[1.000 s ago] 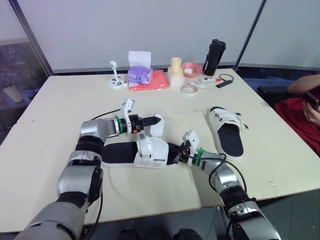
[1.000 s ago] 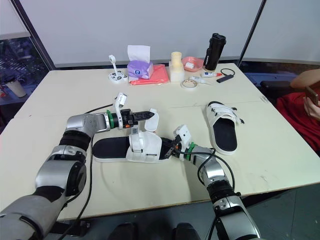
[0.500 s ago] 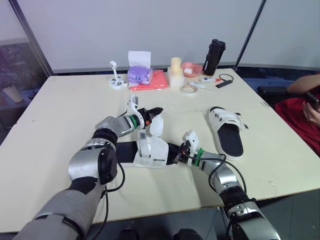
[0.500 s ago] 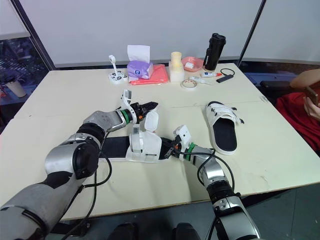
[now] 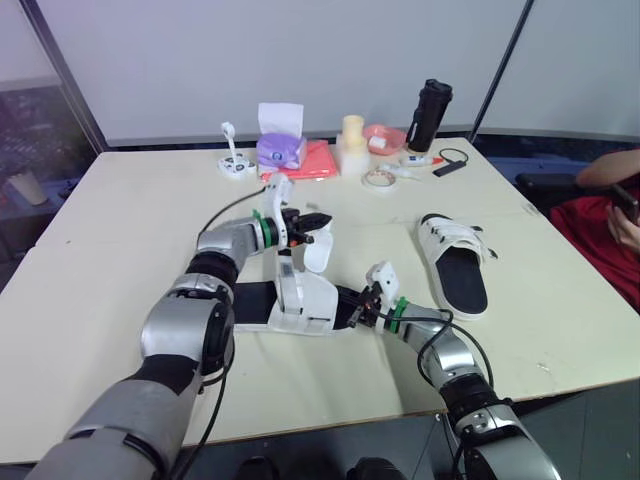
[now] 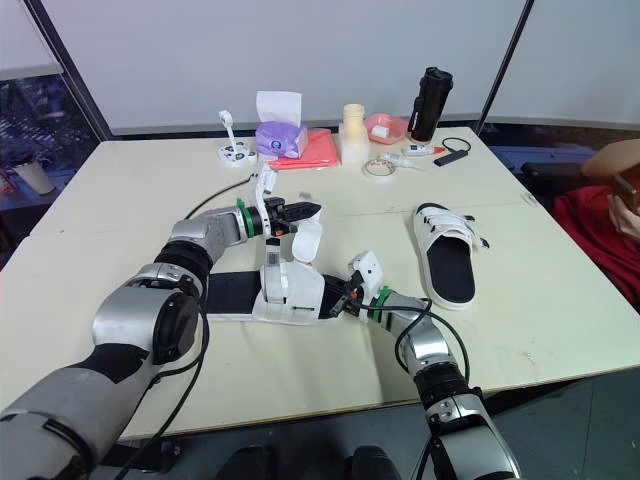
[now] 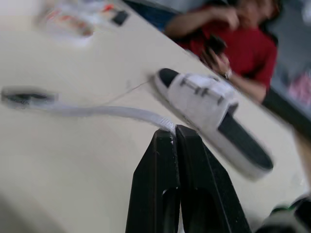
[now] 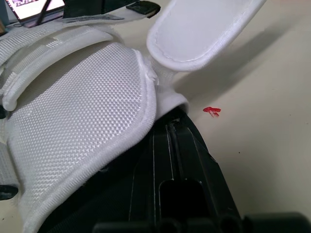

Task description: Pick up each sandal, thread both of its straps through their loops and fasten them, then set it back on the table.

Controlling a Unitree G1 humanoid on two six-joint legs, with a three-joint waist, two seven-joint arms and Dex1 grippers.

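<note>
While the right gripper [image 5: 352, 306] stays out of the threading, its fingers shut on the black sole of the near sandal [image 5: 298, 300], that sandal lies pinned flat near the table's [image 5: 120, 230] front edge. Its long axis runs side to side along that edge. Up above it, the left gripper [image 5: 312, 220] has its fingers pressed together on the tip of the loose strap [image 5: 318, 252], holding it clear of the white upper. That upper lies below the fingertips and on the robot's side of them, so I judge the coming move to be a pull down and back across it. The loop itself I cannot make out.

Nothing crowds the path. The second sandal [image 5: 455, 262] lies well apart toward the right edge. The tissue box [image 5: 280, 150], tape roll [image 5: 377, 178] and black bottle [image 5: 430, 113] line the far edge. A person in red [image 5: 610, 215] sits beyond the right edge.
</note>
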